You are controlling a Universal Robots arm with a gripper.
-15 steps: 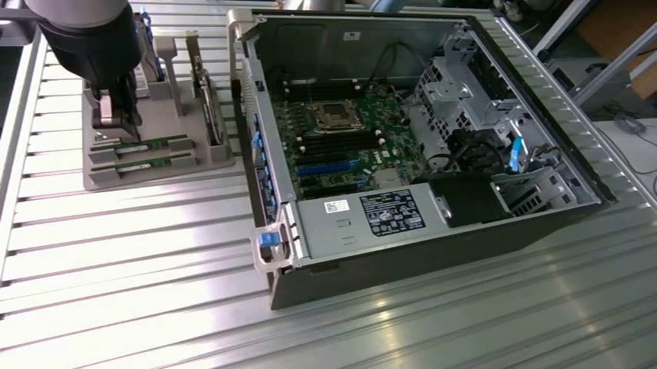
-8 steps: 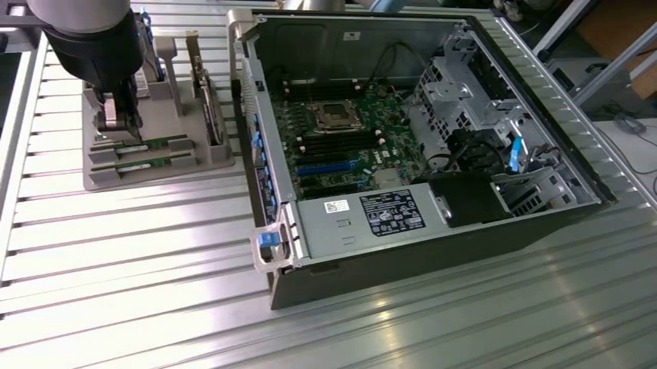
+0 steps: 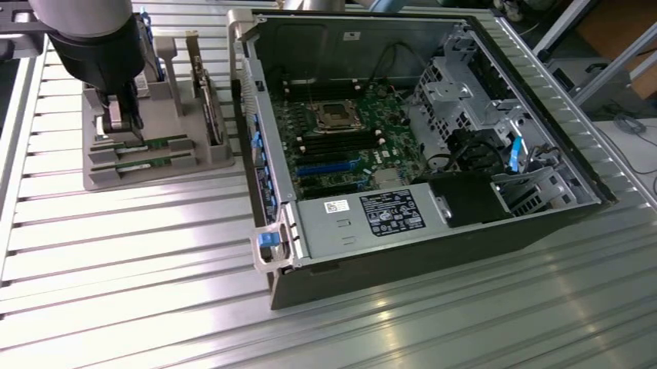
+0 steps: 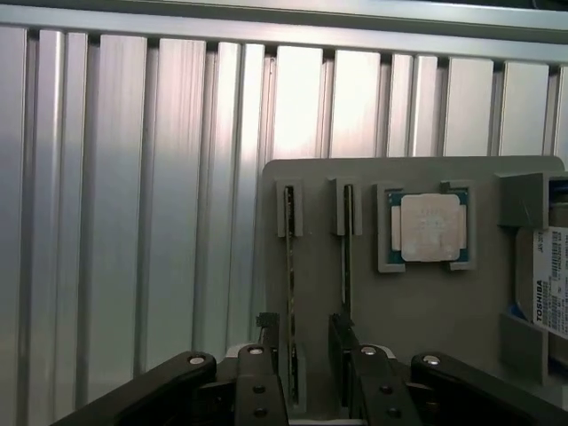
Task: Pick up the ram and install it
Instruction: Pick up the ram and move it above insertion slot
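The work stands at the pick-up step: nothing is lifted yet. The gripper (image 3: pixel 116 115) hangs low over a grey holder (image 3: pixel 200 165) that sits on the ribbed metal desk (image 3: pixel 154 261), at the exterior view's left of the open computer case (image 3: pixel 411 269).

In the wrist view the ram (image 4: pixel 289 257) stands on edge in a slot of the holder. A second stick (image 4: pixel 348 240) stands in the neighbouring slot, with a square processor chip (image 4: pixel 430 226) and a hard drive (image 4: pixel 550 284) further along. The gripper's jaws are parted to a moderate gap. One finger (image 4: pixel 266 342) lies just outside the ram and the other sits close to the second stick, so the ram lies in the gap nearer one finger, not yet clamped.

As I judge it, the grasp calls for care. The gripper needs to be centred on the one stick, keep clear of its neighbour, and close squarely on the flat faces so the stick lifts straight out of its slot. The motherboard (image 3: pixel 339 146) in the case appears to have long dark slots beside the processor socket, well apart from the holder.
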